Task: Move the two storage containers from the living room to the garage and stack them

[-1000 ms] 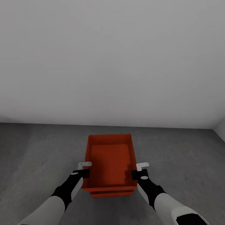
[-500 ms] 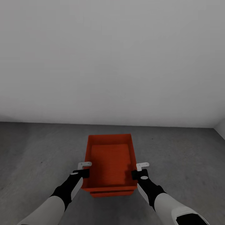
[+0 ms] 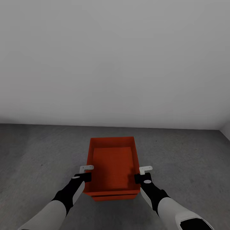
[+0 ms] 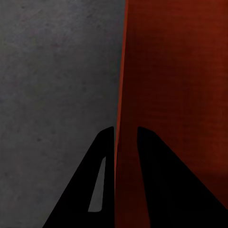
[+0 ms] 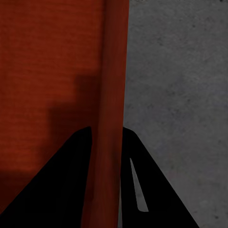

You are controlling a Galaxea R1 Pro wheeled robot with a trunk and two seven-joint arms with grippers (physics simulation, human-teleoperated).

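Now both hands pinch the side walls of the upper bin point(image 3: 112, 166): left hand point(image 3: 85, 172) on its left wall, right hand point(image 3: 141, 174) on its right. It sits on the lower bin point(image 3: 113, 197) on the grey garage floor point(image 3: 38, 153), near the white wall point(image 3: 115, 64).

- Garage-type room, bare and unfurnished, simulator render.
- Floor point(image 3: 38, 159): dark grey mottled concrete, same surface in both wrist views point(image 4: 52, 71) point(image 5: 180, 71).
- Back wall point(image 3: 115, 57): plain white-grey, flat, meets the floor in a straight line across the head view.
- 2nd wall point(image 3: 226, 131) starts at the far right edge, forming a room corner.
- Contents seen: 2 red-orange open-top storage containers point(image 3: 112, 159), 1 sitting on the other on the concrete, upper rim overhanging the lower bin's front edge point(image 3: 113, 198).
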